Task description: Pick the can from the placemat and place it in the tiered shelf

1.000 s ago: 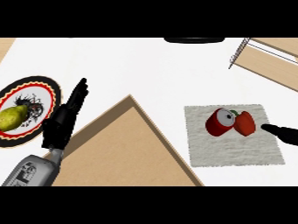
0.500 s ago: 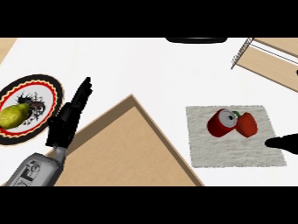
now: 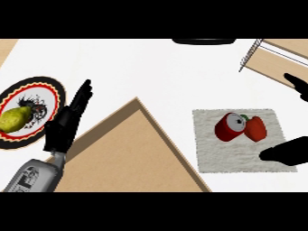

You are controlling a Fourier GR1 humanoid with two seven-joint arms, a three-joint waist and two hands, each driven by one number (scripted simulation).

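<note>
Right hand point(image 3: 297, 151) is spread wide at the white counter's point(image 3: 149, 72) right edge, thumb over the grey cloth placemat's point(image 3: 240, 160) near right corner. Left hand point(image 3: 65, 127) lies straight-fingered and empty near the left edge. Mid-mat, the red metal can point(image 3: 230, 127) stands upright. The wooden tiered shelf point(image 3: 281, 59) fills the far right corner.

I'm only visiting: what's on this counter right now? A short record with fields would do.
placemat: pale cloth, at right
can: red, upright on the placemat, beside a red vegetable
right hand: open, near the can, not touching it
plate: at left, holds a yellow-green fruit
left hand: open, resting at the plate's right edge
tiered shelf: top right, can not in it
</note>
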